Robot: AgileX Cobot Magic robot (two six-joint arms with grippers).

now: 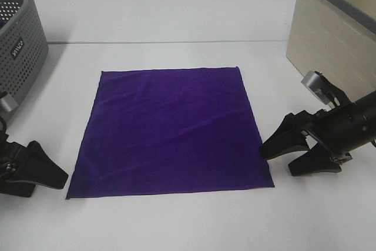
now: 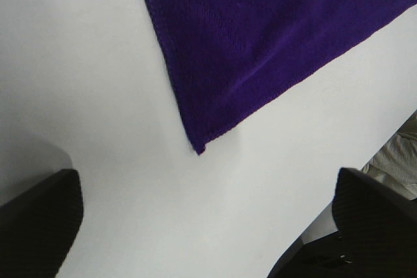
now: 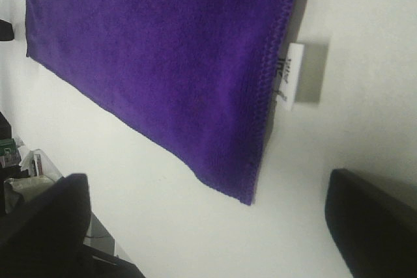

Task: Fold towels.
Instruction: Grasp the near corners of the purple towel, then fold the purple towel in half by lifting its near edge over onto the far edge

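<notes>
One towel [image 1: 170, 130], deep purple and square, lies spread flat in the middle of the white table [image 1: 176, 221], and that is all the cloth these pictures show. No fold has been made in it: all four edges lie open, with only faint ripples across the nap. So the task looks to be at its very start, and every fold is left to do.

Two grippers are in view. The left gripper [image 2: 205, 183] sits low by the towel's near left corner [image 2: 199, 149], its jaws spread wide with nothing between them and a strip of bare table before the cloth. The right gripper [image 1: 278, 160] is released as well, spread beside the near right corner [image 3: 244, 194], close to the hem but apart from it. A fair guess is that each will take its own near corner.

One small white tag [image 3: 290, 76] sticks out from the towel's right edge. Two baskets stand at the far side, well apart from the towel: a grey perforated basket [image 1: 23, 45] on the left and a beige basket [image 1: 335, 33] on the right.
</notes>
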